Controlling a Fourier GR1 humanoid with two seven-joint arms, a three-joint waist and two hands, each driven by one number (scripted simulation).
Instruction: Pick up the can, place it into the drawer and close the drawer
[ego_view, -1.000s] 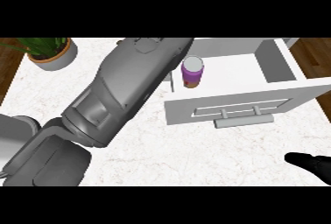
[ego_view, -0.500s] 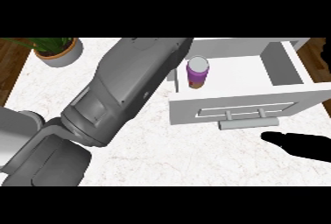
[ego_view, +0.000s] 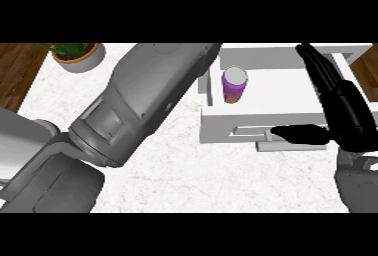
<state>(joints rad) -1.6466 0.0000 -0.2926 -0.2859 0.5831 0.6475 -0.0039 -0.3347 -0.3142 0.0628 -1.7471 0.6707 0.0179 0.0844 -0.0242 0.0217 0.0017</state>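
One purple cylindrical can (ego_view: 234, 85) with a pale lid stands inside the open white drawer (ego_view: 295, 102), well left of the black right hand (ego_view: 345, 112), whose straight fingers (ego_view: 319, 65) stretch over the drawer.

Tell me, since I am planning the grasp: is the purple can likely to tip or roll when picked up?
The can is a tall, narrow cylinder standing upright in the open drawer, so a sideways nudge near its top could probably tip it. Once on its side, its round body would likely roll. Its smooth-looking wall may be slippery, and it appears rigid rather than floppy.
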